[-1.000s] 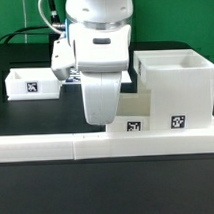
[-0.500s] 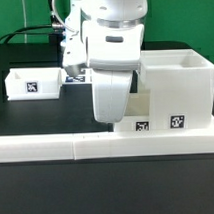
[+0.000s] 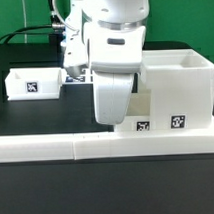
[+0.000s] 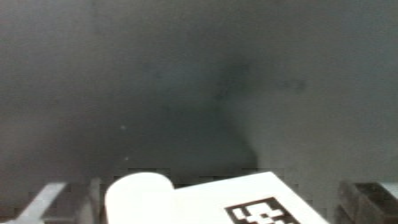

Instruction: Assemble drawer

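Assembly looks early: casing (image 3: 179, 82) holds only one tray; far tray (image 3: 32, 84) lies apart on the worktop (image 3: 35, 119), near tray (image 4: 267, 195) under the released claw (image 4: 210, 200).

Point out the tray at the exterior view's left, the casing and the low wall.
tray (image 3: 32, 86): exterior view, the tag on its near face.
casing (image 3: 179, 90): exterior view, near face above its tag.
low wall (image 3: 46, 148): exterior view, left stretch.
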{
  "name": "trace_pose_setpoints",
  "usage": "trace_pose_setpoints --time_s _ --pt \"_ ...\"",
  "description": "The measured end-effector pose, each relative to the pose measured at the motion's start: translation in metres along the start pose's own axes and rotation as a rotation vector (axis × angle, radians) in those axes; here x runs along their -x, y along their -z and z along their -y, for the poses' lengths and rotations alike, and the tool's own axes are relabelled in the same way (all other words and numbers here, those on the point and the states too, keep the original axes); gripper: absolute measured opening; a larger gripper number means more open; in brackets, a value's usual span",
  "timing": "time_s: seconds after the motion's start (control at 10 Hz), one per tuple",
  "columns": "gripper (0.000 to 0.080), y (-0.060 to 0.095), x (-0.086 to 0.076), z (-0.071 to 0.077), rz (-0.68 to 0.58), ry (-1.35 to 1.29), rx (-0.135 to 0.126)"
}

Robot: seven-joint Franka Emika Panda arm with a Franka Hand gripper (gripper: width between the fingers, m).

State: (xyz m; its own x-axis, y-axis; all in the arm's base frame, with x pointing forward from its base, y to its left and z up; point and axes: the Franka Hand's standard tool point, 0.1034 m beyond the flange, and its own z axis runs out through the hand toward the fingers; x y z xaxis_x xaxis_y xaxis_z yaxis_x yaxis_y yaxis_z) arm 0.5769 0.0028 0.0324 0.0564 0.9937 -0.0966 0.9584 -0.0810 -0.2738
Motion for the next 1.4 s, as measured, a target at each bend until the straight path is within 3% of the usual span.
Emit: trace_pose_setpoints --time_s 0.2,0.4,0.6,1.1,1.4 --pt "0.0649 0.0 0.004 0.0 0.018 0.004 0.002" --pt "0.0649 -0.001 0.028 0.006 0.023 0.022 -0.003" --pt "0.0649 0.004 0.043 0.016 0.023 0.028 0.016" --pt "0.0649 -0.002 0.042 0.017 -0.007 0.039 0.01" --pt "0.0649 0.007 0.031 0.014 -0.151 -0.018 0.011"
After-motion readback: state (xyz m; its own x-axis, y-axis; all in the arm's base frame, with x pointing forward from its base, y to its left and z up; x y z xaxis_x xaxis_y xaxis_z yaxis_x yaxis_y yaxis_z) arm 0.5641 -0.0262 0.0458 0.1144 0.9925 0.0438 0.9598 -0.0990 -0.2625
